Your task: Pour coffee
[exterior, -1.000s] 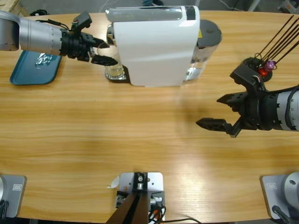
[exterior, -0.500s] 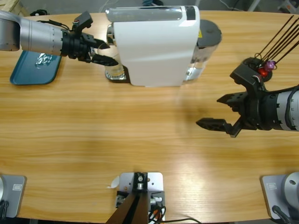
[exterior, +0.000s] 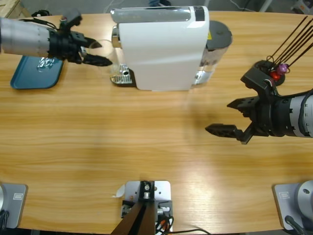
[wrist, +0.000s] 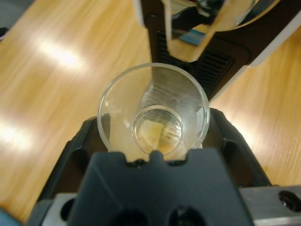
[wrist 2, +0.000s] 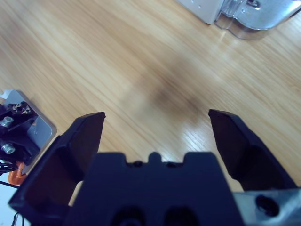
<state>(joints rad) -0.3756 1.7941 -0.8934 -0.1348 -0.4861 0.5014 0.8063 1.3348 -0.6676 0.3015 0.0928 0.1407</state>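
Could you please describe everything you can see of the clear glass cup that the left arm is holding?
The glass cup is a small, clear, round tumbler, upright with its open mouth up. A little pale yellowish liquid lies at the bottom. The left gripper is shut on it, one of its black fingers on either side of the wall. It sits just left of the white coffee machine, off the metal drip tray, which shows bare.

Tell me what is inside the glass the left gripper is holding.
The glass held by the left gripper looks nearly empty: only a pale yellowish trace at its bottom. The gripper body hides its near wall.

Left end effector [exterior: 95,53] clamped, right end effector [exterior: 234,117] agape.
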